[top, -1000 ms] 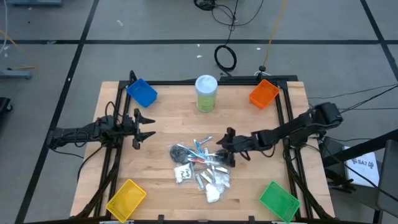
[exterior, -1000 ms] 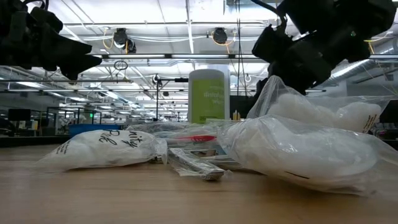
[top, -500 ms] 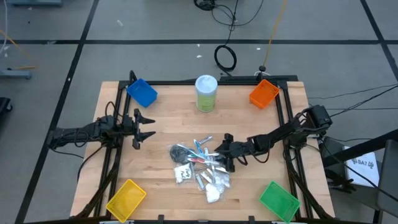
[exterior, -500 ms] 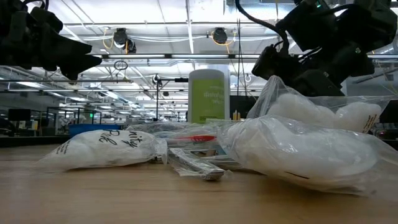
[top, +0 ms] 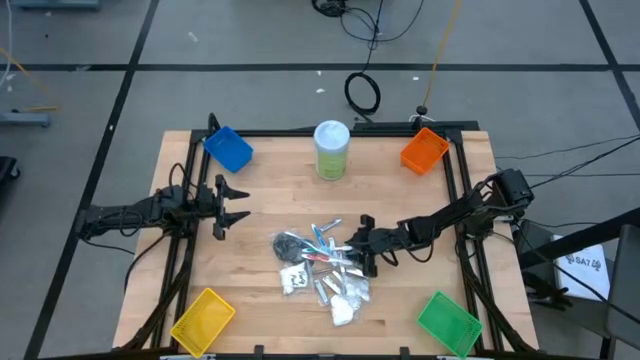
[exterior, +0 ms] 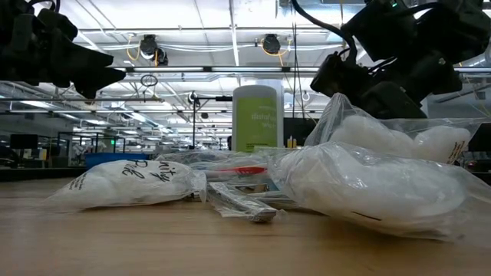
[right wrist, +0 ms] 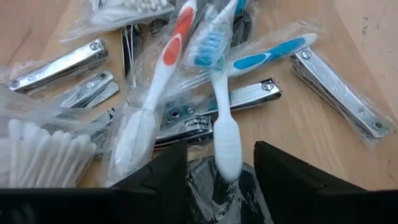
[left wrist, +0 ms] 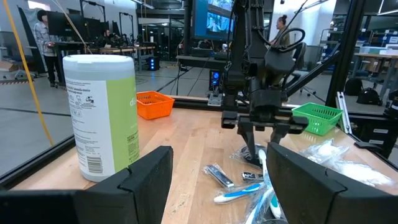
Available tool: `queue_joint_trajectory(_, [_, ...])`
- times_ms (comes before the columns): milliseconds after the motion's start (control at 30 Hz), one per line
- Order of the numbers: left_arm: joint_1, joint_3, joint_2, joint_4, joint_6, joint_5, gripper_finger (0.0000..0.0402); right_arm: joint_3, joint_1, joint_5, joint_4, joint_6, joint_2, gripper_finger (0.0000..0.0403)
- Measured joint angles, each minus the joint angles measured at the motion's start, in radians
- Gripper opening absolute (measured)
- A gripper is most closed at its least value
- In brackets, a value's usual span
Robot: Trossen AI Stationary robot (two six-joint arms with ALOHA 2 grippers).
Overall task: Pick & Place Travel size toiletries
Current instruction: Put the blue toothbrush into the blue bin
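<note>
We see the travel size toiletries (top: 325, 265) lying in a loose heap at the middle of the wooden counter (top: 260, 200), toward its near edge. The right gripper (top: 362, 247) is down at the heap's right edge, and its wrist view shows a white-handled toothbrush (right wrist: 224, 112) with blue bristles, in a clear wrapper, running straight into the gap between the two dark fingers (right wrist: 286, 180). The fingers stand on either side of the handle's end; we cannot tell whether they are pressing on it.

Against the picture a second back, the right arm has reached further into the heap and sits lower; since half a second ago it has not shifted. The heap itself looks unchanged, and the left gripper (top: 232, 205) remains over the counter's left side, well apart from the heap, with its fingers spread and nothing between them.

The right wrist view alone gives the detail: a red-and-white toothbrush (right wrist: 152, 93) beside the blue one, a further blue-handled toothbrush (right wrist: 267, 56), several silver nail clippers (right wrist: 339, 93) and a bag of cotton swabs (right wrist: 43, 152). The low view shows instead white packets (exterior: 126, 184) in front and a pale-green canister (exterior: 257, 119) behind them. From the left wrist view we see the right gripper head-on above the toothbrushes, with the orange bin (left wrist: 152, 102) and green bin (left wrist: 320, 118) behind. The high view adds the blue bin (top: 228, 148) and yellow bin (top: 203, 318) at the left corners.
</note>
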Motion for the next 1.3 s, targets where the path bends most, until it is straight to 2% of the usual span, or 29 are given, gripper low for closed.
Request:
queue_joint_trajectory(367, [0.000, 0.000, 0.000, 0.000, 0.000, 0.000, 0.0253, 0.000, -0.001, 0.000, 0.039, -0.027, -0.024, 0.0035])
queue_joint_trajectory(733, [0.000, 0.000, 0.000, 0.000, 0.000, 0.000, 0.0253, -0.001, 0.000, -0.026, -0.027, -0.085, -0.058, 0.0035])
queue_joint_trajectory(867, [0.000, 0.000, 0.000, 0.000, 0.000, 0.000, 0.0253, 0.001, 0.000, -0.023, -0.066, -0.105, -0.150, 0.0035])
queue_joint_trajectory(1167, [0.000, 0.000, 0.000, -0.002, 0.000, 0.000, 0.0253, -0.001, -0.002, -0.013, -0.237, -0.103, -0.440, 0.0035])
queue_joint_trajectory(1300, [0.000, 0.000, 0.000, 0.002, 0.000, 0.000, 0.0253, -0.001, -0.008, 0.083, -0.239, -0.107, -0.518, 0.0035])
